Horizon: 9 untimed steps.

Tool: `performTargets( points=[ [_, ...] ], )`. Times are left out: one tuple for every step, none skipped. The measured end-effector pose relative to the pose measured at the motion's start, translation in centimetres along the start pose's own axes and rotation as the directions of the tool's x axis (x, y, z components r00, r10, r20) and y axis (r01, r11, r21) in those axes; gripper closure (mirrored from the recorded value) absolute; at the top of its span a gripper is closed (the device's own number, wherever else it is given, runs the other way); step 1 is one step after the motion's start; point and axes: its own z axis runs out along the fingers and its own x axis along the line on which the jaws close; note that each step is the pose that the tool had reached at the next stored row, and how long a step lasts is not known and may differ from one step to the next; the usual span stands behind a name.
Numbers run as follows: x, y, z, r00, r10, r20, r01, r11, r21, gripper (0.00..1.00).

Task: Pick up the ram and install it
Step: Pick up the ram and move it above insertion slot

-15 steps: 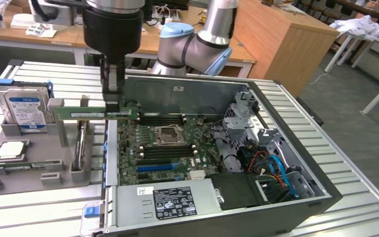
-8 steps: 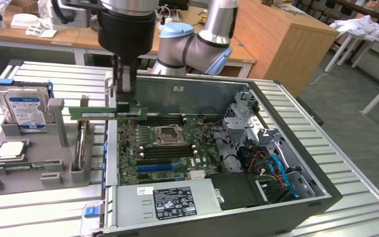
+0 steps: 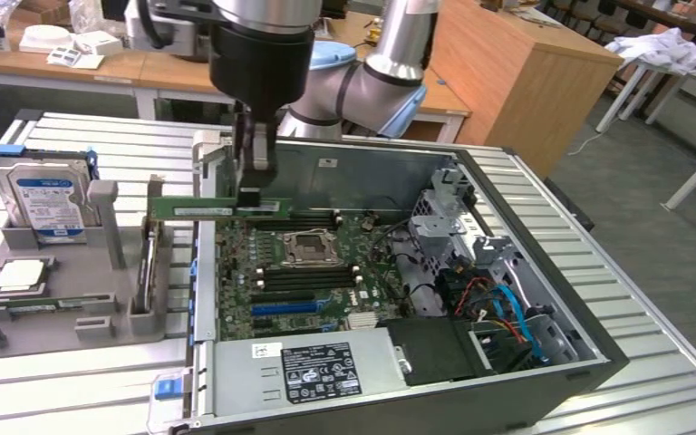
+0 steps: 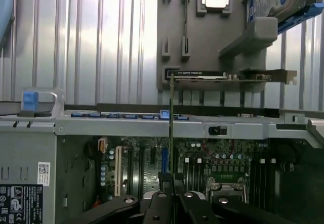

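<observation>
The ram is a long green stick held level in the air over the rim of the open computer case, on the exterior view's left. My gripper hangs straight down from the arm and is shut on the stick near its end over the motherboard. In the wrist view the ram appears edge-on as a thin line rising from between my gripper fingers. Below it lies the motherboard with black memory slots beside the processor socket.
A grey parts holder on the exterior view's left carries a blue-labelled hard drive, a processor chip and an upright card. The power supply and a cable bundle fill the case's near side. A wooden cabinet stands behind.
</observation>
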Motion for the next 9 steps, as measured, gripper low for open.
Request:
performTargets(
  points=[
    [0.0, -0.25, 0.00, 1.0000, 0.000, 0.0000, 0.000, 1.0000, 0.0000, 0.88],
    [0.0, -0.50, 0.00, 1.0000, 0.000, 0.0000, 0.000, 1.0000, 0.0000, 0.88],
    [0.0, -0.75, 0.00, 1.0000, 0.000, 0.0001, 0.000, 1.0000, -0.0001, 0.88],
    [0.0, -0.98, -0.01, 1.0000, 0.000, 0.0001, 0.000, 1.0000, -0.0001, 0.88],
    [0.0, -1.19, -0.01, 1.0000, 0.000, 0.0001, 0.000, 1.0000, -0.0001, 0.88],
    [0.0, -1.40, -0.01, 1.0000, 0.000, 0.0001, 0.000, 1.0000, 0.0000, 0.88],
    [0.0, -1.62, -0.01, 1.0000, 0.000, 0.0001, 0.000, 1.0000, 0.0000, 0.88],
    [0.0, -1.83, -0.01, 1.0000, 0.000, 0.0001, 0.000, 1.0000, 0.0000, 0.88],
    [0.0, -2.03, -0.01, 1.0000, 0.000, 0.0001, 0.000, 1.0000, -0.0001, 0.88]
  ],
)
